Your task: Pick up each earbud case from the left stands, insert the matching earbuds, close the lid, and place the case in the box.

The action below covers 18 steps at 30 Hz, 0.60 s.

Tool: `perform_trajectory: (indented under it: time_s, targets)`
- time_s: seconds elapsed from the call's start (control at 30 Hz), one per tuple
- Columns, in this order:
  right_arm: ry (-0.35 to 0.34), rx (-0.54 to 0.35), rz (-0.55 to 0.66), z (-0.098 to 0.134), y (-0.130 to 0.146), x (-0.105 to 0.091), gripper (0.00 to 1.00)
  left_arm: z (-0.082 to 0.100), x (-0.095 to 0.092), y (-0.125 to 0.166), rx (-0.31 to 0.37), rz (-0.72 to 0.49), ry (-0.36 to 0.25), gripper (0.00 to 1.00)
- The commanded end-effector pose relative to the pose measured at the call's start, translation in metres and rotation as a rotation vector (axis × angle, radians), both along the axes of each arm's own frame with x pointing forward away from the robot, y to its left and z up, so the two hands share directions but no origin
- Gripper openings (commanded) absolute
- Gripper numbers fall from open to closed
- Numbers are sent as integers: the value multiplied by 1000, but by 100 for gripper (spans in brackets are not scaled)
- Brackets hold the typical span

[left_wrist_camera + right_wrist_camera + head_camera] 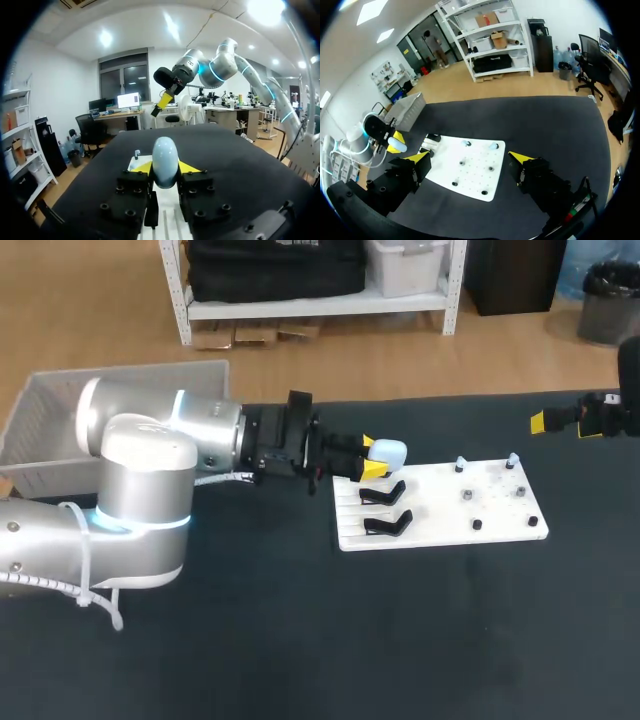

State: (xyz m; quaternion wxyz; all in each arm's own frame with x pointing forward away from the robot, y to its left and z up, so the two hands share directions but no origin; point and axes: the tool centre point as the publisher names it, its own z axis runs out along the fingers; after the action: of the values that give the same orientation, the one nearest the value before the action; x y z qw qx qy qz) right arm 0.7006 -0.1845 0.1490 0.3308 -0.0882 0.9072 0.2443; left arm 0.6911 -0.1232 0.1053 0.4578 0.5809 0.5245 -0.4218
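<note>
1. The left gripper is clenched on the case, a smooth, pale-blue, egg-shaped shell, at the left edge of the board. It is gripped by its flanks, probably to leave the lid free.
2. Two black hooked stands on the flat white board's left half hold nothing.
3. Small pale nubs on pegs at its far edge are likely earbuds.
4. The right gripper hangs past the board's right end, jaws spread and empty.
5. The box, ribbed grey plastic, sits well left of the board.

Left arm: silver-grey shell, cyan glowing ring, white cable; black gripper (yellow tips).
</note>
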Motion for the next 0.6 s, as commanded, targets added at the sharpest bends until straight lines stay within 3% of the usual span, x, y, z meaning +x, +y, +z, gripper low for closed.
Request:
perform_trajectory:
  time_s: [0.03, 0.27, 0.6]
  targets:
    - [0, 1, 3, 0, -1, 1, 100, -1, -3, 0, -5, 12, -6, 0]
    - [0, 1, 3, 0, -1, 1, 100, -1, -3, 0, -5, 12, -6, 0]
    - [0, 1, 3, 0, -1, 1, 100, 6, -19, -13, -98, 19, -17, 0]
